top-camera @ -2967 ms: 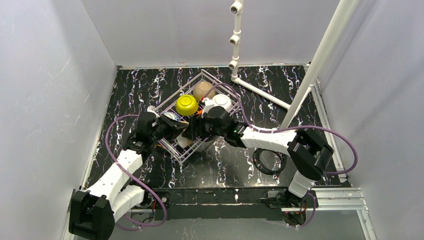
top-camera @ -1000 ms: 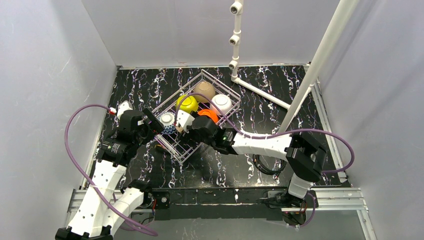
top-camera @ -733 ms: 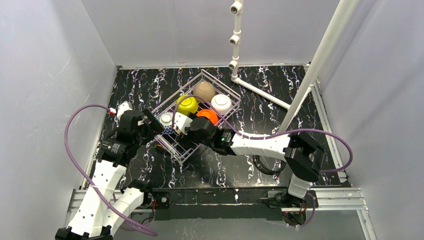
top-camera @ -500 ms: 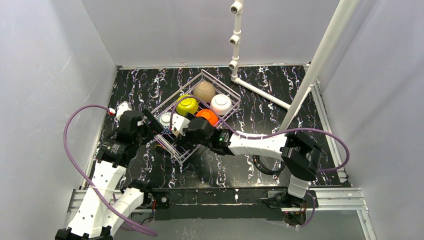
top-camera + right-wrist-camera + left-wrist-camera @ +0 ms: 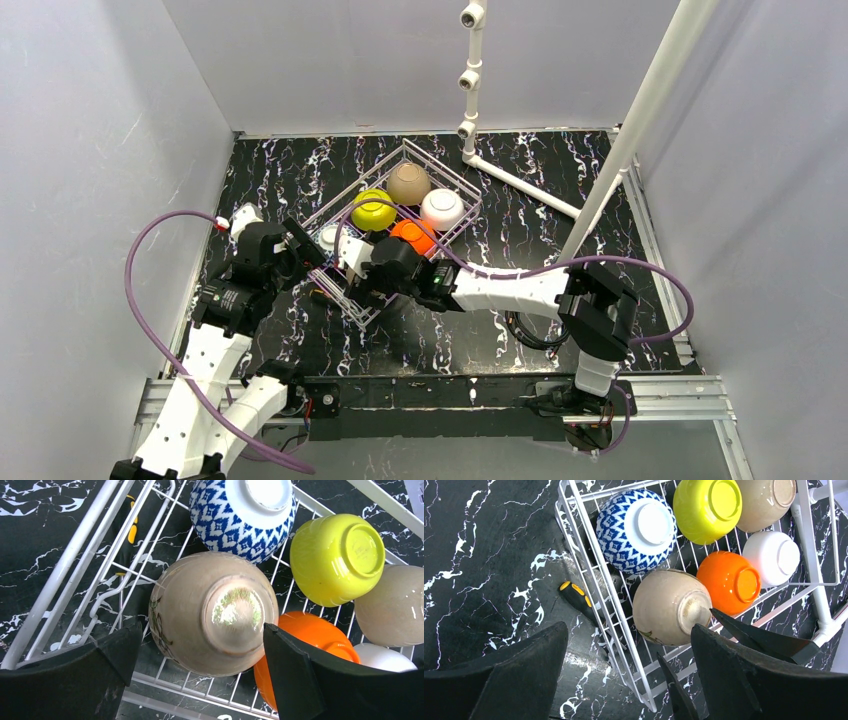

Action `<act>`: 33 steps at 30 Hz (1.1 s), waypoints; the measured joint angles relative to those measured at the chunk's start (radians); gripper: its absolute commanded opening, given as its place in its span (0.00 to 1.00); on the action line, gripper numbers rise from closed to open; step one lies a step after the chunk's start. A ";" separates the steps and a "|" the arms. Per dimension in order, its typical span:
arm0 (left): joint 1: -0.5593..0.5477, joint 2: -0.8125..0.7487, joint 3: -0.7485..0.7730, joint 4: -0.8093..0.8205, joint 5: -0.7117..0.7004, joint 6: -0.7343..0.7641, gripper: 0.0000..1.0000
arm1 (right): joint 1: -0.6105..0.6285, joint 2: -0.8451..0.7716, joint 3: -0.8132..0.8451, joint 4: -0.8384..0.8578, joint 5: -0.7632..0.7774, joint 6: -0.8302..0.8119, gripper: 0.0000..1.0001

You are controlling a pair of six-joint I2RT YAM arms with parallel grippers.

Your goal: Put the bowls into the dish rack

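The dish rack (image 5: 442, 172), a white wire basket, lies at an angle on the black marbled table. All its bowls are upside down: yellow-green (image 5: 373, 210), tan (image 5: 408, 183), white (image 5: 442, 208), orange (image 5: 412, 235) and blue-and-white (image 5: 636, 530). The beige bowl (image 5: 215, 612) rests on the wires in the near corner, against the orange one (image 5: 310, 635). My right gripper (image 5: 200, 630) is open, a finger on each side of the beige bowl, with a gap on the left. My left gripper (image 5: 629, 627) is open and holds nothing, above the rack's left rim (image 5: 589, 575).
A black-and-yellow tool handle (image 5: 576, 597) lies on the table under the rack's left edge. A coiled black cable (image 5: 535, 325) sits by the right arm. The white pipe frame (image 5: 620, 150) slants at the back right. Grey walls close in on both sides.
My right gripper has slid toward the rack's near corner over the beige bowl, and its jaws have spread wider. The left arm has hardly moved in the last second.
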 measured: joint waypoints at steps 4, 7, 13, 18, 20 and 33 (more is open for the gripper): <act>0.000 -0.002 0.000 -0.002 -0.003 0.004 0.91 | 0.002 0.005 0.027 -0.043 -0.018 -0.001 0.99; 0.000 -0.003 0.000 -0.006 -0.009 0.007 0.91 | 0.002 0.010 0.037 -0.064 -0.021 0.000 0.99; 0.000 -0.003 0.000 -0.008 -0.014 0.010 0.91 | 0.003 0.010 0.050 -0.089 -0.019 0.027 0.97; 0.000 -0.014 0.001 -0.019 -0.013 0.029 0.95 | 0.003 0.007 0.082 -0.085 -0.017 0.087 0.98; 0.000 -0.024 0.010 -0.022 0.002 0.057 0.98 | 0.003 -0.002 0.089 -0.084 -0.009 0.117 0.99; 0.000 -0.124 0.151 -0.066 0.042 0.281 0.98 | 0.004 -0.253 0.071 -0.120 0.462 0.213 0.99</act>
